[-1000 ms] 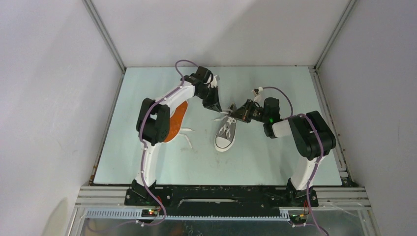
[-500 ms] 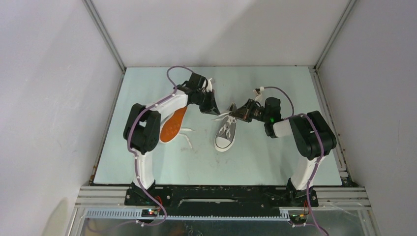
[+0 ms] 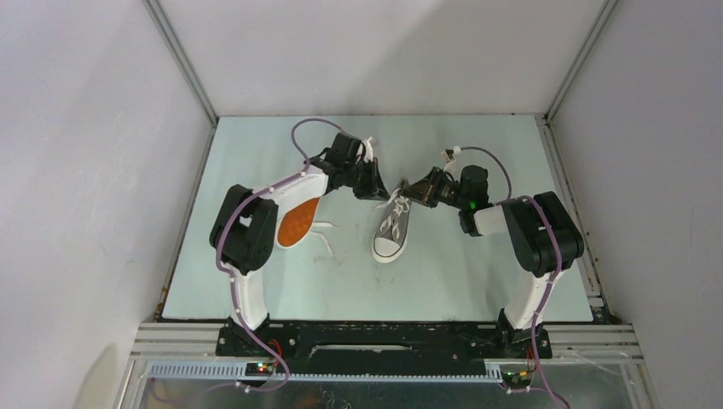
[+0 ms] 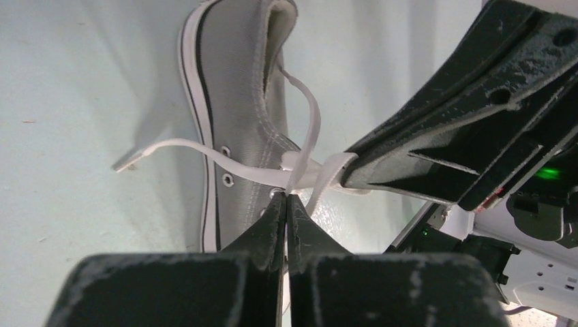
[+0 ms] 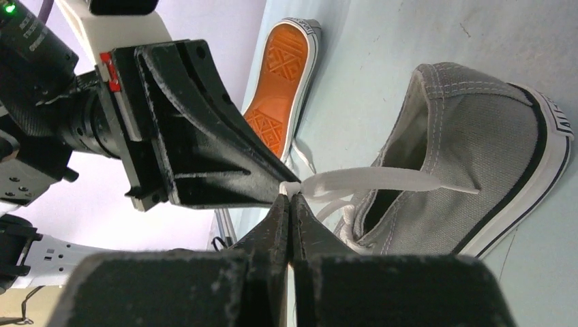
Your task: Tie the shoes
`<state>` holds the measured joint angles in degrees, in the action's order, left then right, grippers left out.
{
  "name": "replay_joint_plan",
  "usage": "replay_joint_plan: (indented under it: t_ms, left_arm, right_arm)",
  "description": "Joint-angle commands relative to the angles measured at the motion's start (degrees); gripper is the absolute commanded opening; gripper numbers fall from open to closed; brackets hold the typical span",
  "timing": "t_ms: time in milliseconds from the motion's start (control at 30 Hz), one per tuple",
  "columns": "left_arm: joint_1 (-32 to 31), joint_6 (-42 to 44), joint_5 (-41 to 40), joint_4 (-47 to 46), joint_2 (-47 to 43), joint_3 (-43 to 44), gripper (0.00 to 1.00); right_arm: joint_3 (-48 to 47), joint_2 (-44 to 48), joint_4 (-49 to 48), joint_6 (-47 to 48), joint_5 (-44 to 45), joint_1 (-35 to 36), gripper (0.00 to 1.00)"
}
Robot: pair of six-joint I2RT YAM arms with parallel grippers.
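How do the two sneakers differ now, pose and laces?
The centre grey canvas sneaker stands sole-down; the left sneaker lies tipped, orange sole showing. The centre sneaker's white laces are pinched by left gripper and right gripper; the left sneaker's lie loose. Both have white rubber edging.

Lighting is bright, even and diffuse, from overhead. The pale green table top reads uniformly lit. Left of the black left gripper, the grey canvas sneaker casts a soft shadow. At the black right gripper, the white lace nears overexposure. Finger bodies closest to both wrist lenses are blurred.
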<state>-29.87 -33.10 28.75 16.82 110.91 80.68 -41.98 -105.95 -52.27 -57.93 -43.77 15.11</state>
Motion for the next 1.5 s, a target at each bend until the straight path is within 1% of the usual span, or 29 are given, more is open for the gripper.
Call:
replay_joint_plan:
  t_ms: [0, 333, 600, 767, 1000, 1067, 1200, 1333, 1467]
  left_arm:
    - [-1.0, -1.8, -2.3, -4.3, -4.7, -2.3, 0.01]
    - [-2.5, -3.9, -3.6, -8.9, -7.0, -7.1, 0.02]
    - [-5.3, -6.7, -3.4, -13.2, -5.6, -8.5, 0.02]
    - [-6.6, -7.8, -4.7, -14.9, -5.0, -8.7, 0.04]
    - [-7.6, -9.0, -8.5, -20.6, -3.3, -10.4, 0.03]
    - [-7.7, -9.8, -9.6, -24.1, -3.5, -12.0, 0.03]
    - [-8.1, -9.2, -11.7, -26.0, -3.4, -13.1, 0.02]
    - [-8.1, -8.5, -11.7, -28.3, -3.2, -14.1, 0.01]
    - [-8.4, -5.5, -11.9, -30.8, -3.4, -14.8, 0.0]
  right_arm:
    - [-1.9, 0.1, -2.0, -0.3, 1.0, -0.5, 0.0]
    - [-2.0, -0.2, -1.7, -0.4, 1.7, -0.9, 0.0]
    - [-2.1, -0.1, -1.9, -0.6, 1.6, -0.9, 0.0]
    - [-2.0, 0.1, -1.9, -0.9, 1.5, -0.7, 0.0]
    - [-2.0, 0.1, -1.9, -2.3, 1.3, -0.4, 0.0]
    - [-2.0, 0.4, -1.0, -2.3, 1.5, -0.6, 0.0]
    - [-2.0, 0.9, -0.3, -2.2, 1.9, -0.3, 0.0]
    - [-2.0, 1.4, 1.5, -2.3, 2.3, -0.3, 0.0]
    - [-2.0, 2.2, 4.3, -2.7, 3.0, -0.4, 0.0]
